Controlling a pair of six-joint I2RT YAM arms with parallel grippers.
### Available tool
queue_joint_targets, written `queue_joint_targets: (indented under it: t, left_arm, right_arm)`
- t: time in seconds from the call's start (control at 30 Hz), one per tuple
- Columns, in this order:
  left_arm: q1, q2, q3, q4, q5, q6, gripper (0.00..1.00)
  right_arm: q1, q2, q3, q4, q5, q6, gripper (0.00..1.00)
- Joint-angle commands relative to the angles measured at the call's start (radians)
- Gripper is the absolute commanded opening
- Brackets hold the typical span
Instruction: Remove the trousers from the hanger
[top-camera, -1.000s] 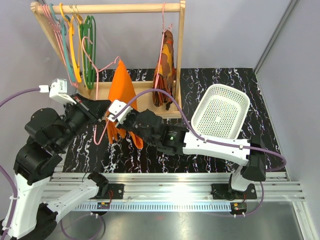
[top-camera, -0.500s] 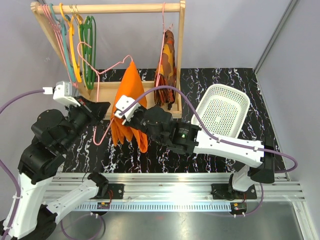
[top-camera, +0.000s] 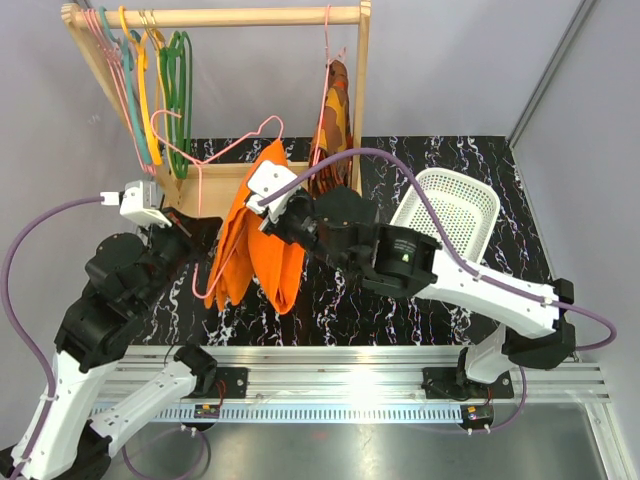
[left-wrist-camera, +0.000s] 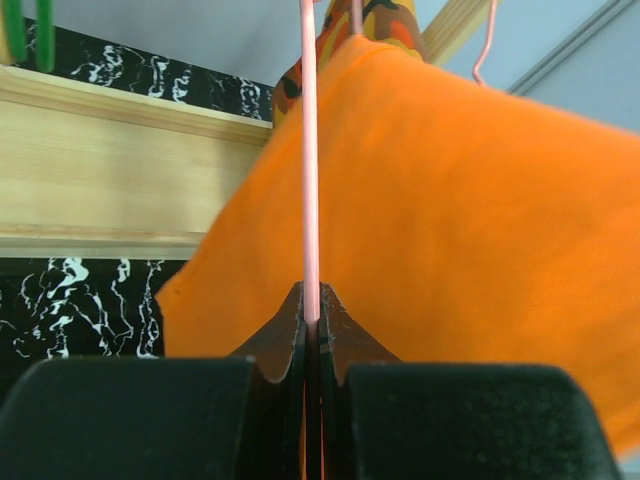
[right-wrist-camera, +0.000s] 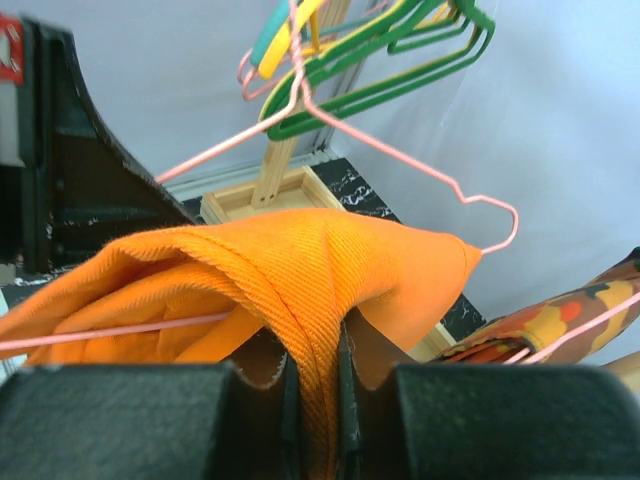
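1. The scene is enclosed by plain grey walls (top-camera: 470, 60), joined at a corner seam on the right.
2. A black, white-veined table top (top-camera: 480, 150) is edged at the near side by an aluminium rail (top-camera: 300, 378).
3. A wooden rack (top-camera: 250, 16) is placed at the rear left.

Our left arm (top-camera: 110, 290) bent at the elbow, wrist reaching right, left gripper (left-wrist-camera: 312, 305) pinched on the hanger (left-wrist-camera: 309, 150), our right arm (top-camera: 440, 280) stretched leftward across the middle, right gripper (right-wrist-camera: 315, 350) clamped on the trousers (right-wrist-camera: 330, 260)

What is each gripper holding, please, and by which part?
The left gripper pinches the pink hanger on a straight stretch of wire; the right gripper pinches a fold of the orange trousers.
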Motion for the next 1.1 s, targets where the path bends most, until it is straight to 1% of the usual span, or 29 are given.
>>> queue_joint_targets:
  t: [0.0,0.1,0.3,0.4,0.53,0.9,1.0,1.07]
  left_arm:
    - [0.001,-0.031,-0.032,0.059,-0.079,0.027,0.0]
    - [0.002,-0.046,-0.049,0.045,-0.09,0.034,0.0]
    - [0.001,-0.057,-0.072,0.029,-0.099,0.052,0.0]
    - [0.001,-0.068,-0.086,0.029,-0.102,0.063,0.0]
    - [0.001,-0.08,-0.093,0.019,-0.108,0.077,0.0]
    - [0.001,-0.105,-0.095,0.002,-0.137,0.12,0.0]
    - [0.001,-0.111,-0.095,-0.001,-0.149,0.126,0.0]
    - [0.002,-0.114,-0.093,-0.003,-0.156,0.126,0.0]
  right_arm:
    - [-0.002,-0.098,0.136,0.093,-0.028,-0.008,0.0]
    - [0.0,-0.107,0.205,0.044,-0.029,-0.02,0.0]
    - [-0.002,-0.088,0.4,-0.059,-0.023,-0.054,0.0]
    - [-0.002,-0.071,0.522,-0.089,-0.017,-0.08,0.0]
    - [0.0,-0.071,0.605,-0.113,0.003,-0.098,0.0]
    - [-0.002,-0.23,0.613,-0.116,0.064,-0.083,0.0]
    - [0.0,-0.281,0.595,-0.154,0.101,-0.109,0.0]
    - [0.0,-0.319,0.551,-0.152,0.193,-0.153,0.0]
